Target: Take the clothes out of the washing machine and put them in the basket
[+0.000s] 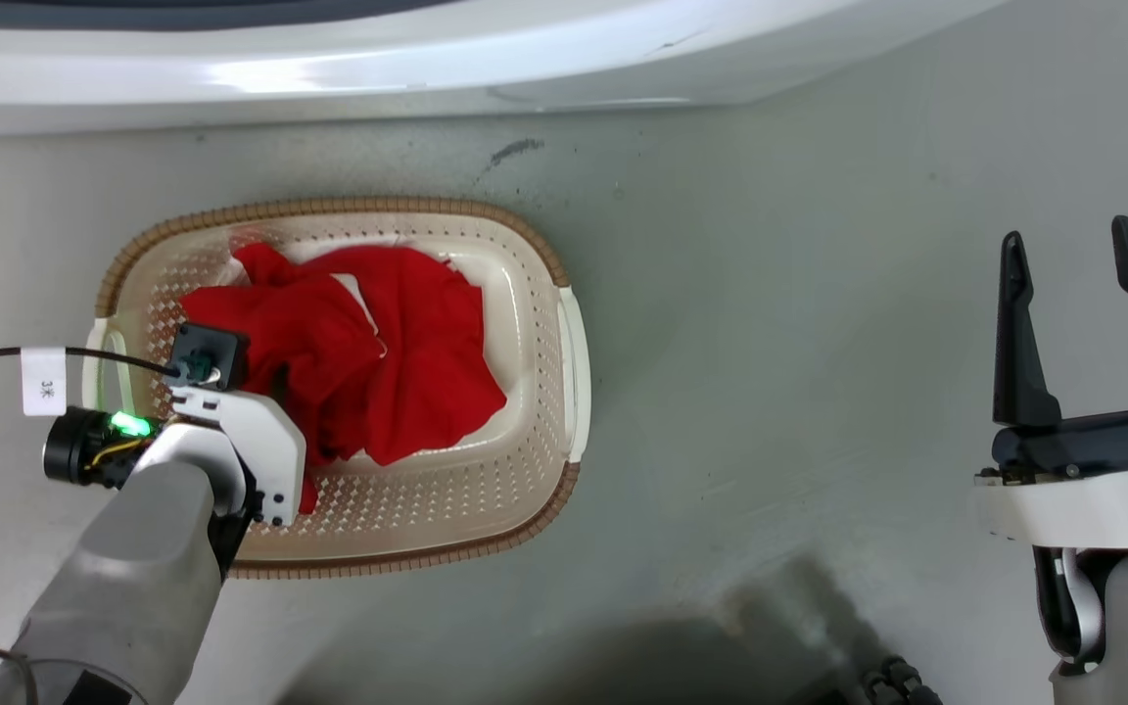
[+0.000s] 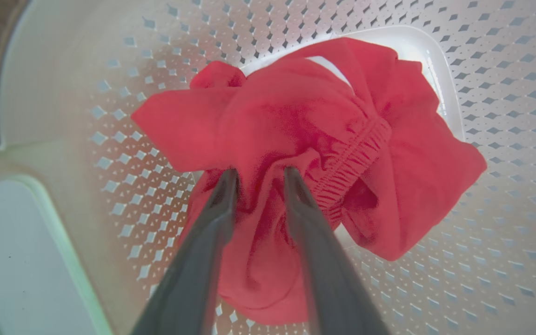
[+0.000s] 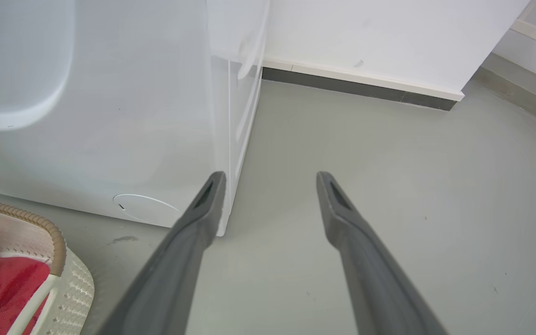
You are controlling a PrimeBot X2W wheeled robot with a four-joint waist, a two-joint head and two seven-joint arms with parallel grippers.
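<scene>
The red clothes (image 1: 398,343) lie crumpled in the cream basket (image 1: 525,230) on the floor, just in front of the white washing machine (image 1: 427,69). My left wrist (image 1: 241,431) hangs over the basket's left end, fingers pointing down into it. In the left wrist view my left gripper (image 2: 259,172) stands partly open, its tips above the clothes (image 2: 319,116), with nothing between them. Around the pile is the perforated basket wall (image 2: 505,46). My right gripper (image 1: 1069,235) is open and empty, well right of the basket.
In the right wrist view my right gripper (image 3: 270,174) points at the washing machine's lower right corner (image 3: 86,116) and a grey floor (image 3: 389,163). The basket rim (image 3: 56,232) and clothes (image 3: 3,284) sit at lower left. A white wall with a dark skirting (image 3: 356,86) runs behind.
</scene>
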